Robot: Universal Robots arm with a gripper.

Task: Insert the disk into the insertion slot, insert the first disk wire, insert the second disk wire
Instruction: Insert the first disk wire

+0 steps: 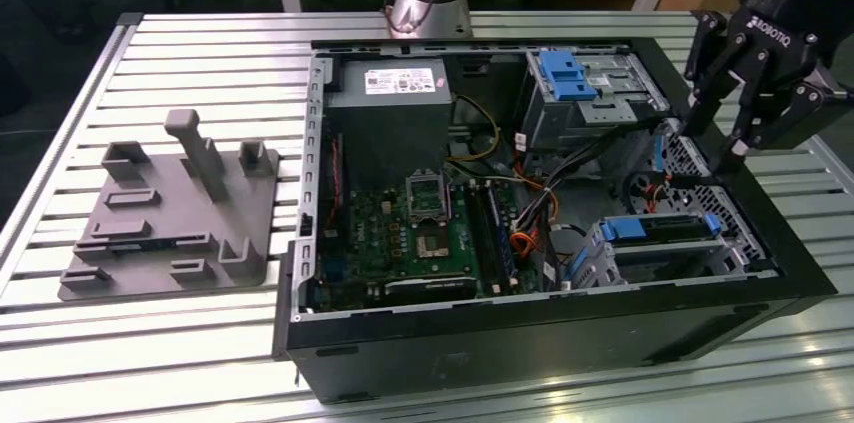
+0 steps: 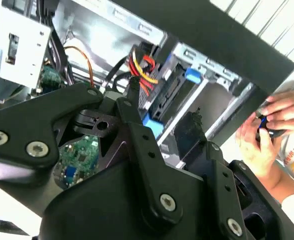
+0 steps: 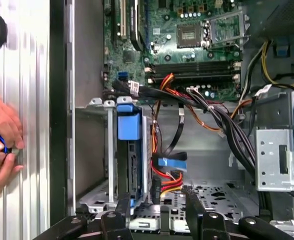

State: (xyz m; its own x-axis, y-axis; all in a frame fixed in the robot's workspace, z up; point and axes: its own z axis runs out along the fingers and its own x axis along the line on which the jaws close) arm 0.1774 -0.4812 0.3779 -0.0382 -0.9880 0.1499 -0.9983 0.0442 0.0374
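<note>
In the exterior view the black two-finger claw is seen spread wide and empty above the black computer case at the exterior view's right. The silver hard drive in its bright blue plastic carrier is seated below it in the low perforated sheet-metal cage. In the second wrist view the drive is seen past the finger links. In the first wrist view the drive is stood on edge, long axis pointing at one parted finger, with red-yellow wires just beside.
</note>
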